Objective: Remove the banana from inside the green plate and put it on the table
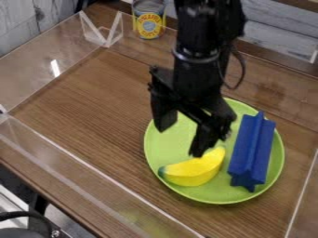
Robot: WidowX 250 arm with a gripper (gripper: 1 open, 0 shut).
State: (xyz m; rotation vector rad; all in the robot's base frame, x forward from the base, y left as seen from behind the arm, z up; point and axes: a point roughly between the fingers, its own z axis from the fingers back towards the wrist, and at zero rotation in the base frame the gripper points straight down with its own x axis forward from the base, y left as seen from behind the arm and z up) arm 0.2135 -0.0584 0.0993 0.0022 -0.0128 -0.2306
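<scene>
The yellow banana lies in the near part of the lime-green plate, beside a blue ridged block. My black gripper points down over the plate with its two fingers spread wide, open and empty. Its tips hang just above and behind the banana; I cannot tell whether the right finger touches it. The brown wood-grain table carries the plate.
Clear acrylic walls run along the table's edges. A yellow-labelled container stands at the back behind the arm. Bare wood lies to the left of the plate.
</scene>
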